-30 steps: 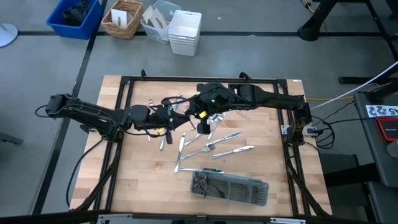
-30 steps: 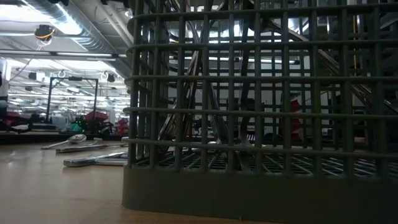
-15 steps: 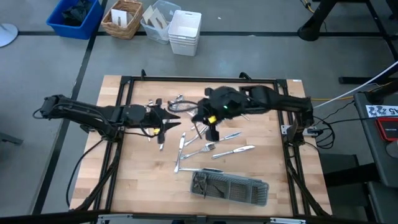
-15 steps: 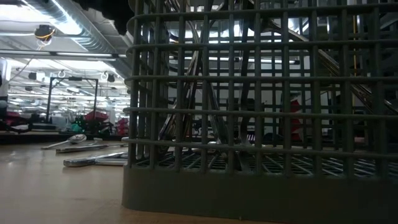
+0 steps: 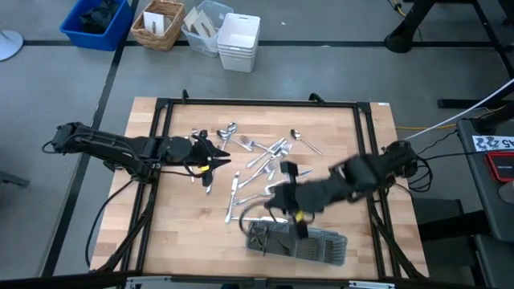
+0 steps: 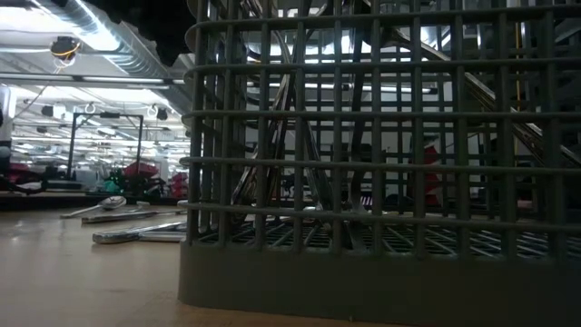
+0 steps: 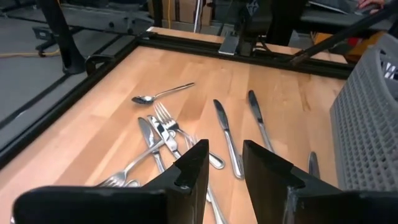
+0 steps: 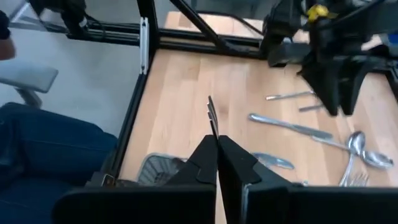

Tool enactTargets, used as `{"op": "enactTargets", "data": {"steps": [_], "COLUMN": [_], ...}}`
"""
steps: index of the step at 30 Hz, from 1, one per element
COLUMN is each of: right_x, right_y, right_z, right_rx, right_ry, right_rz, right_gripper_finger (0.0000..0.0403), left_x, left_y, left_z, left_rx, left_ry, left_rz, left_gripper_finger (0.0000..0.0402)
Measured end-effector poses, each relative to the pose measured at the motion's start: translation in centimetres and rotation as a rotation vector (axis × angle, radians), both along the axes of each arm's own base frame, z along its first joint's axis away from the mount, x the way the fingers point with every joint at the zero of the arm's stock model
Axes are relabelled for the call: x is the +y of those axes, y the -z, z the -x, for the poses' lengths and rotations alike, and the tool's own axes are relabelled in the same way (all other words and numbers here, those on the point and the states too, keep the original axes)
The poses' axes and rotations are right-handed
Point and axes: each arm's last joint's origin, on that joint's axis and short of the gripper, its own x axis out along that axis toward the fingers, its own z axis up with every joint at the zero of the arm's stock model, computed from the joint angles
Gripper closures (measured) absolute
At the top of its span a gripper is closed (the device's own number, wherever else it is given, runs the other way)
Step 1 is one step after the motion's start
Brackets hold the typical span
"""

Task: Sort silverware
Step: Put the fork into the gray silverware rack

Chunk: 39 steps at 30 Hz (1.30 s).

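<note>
Evidently the right hand (image 8: 216,163), pinched on a slim silver fork (image 8: 212,117) above the long grey mesh tray (image 5: 321,246), risked dropping it beside that tray, while the left hand (image 7: 224,168) hung narrowly parted.

This looks like a robotics lab or workshop: a wooden table (image 5: 185,233) in a black metal frame (image 5: 257,103) on grey concrete floor, storage bins (image 5: 96,22) and cables (image 5: 466,120) around, exposed ceiling ducts (image 6: 109,36) and distant workstations (image 6: 91,177).

Silverware (image 5: 259,156) scattered mid-table; one piece, apparently fork (image 8: 212,116), upright.
</note>
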Motion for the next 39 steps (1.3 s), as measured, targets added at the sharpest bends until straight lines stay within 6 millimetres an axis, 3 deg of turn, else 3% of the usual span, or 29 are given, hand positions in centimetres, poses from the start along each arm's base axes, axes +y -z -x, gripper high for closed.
{"op": "enactTargets", "data": {"steps": [8,14,26,39], "right_x": [5.6,7.9,8.6,8.7], "right_y": [3.9,7.7,13.9,14.5], "right_z": [0.5,0.2,-0.6,-0.6], "right_rx": [0.083,0.159,0.265,0.290], "right_ry": [0.018,0.037,0.035,0.021], "right_rz": [0.026,0.072,0.107,0.098], "right_gripper_finger": [0.0400,0.0400,0.0400,0.0331], "left_x": [0.0,0.0,0.0,0.0], "left_y": [0.0,0.0,0.3,1.0], "left_z": [0.0,0.0,0.1,0.5], "left_rx": [-0.001,-0.001,0.016,0.102], "left_ry": [-0.002,-0.003,-0.024,-0.032], "left_rz": [0.005,0.009,0.059,0.059], "left_gripper_finger": [0.0315,0.0315,0.0315,0.0315]}}
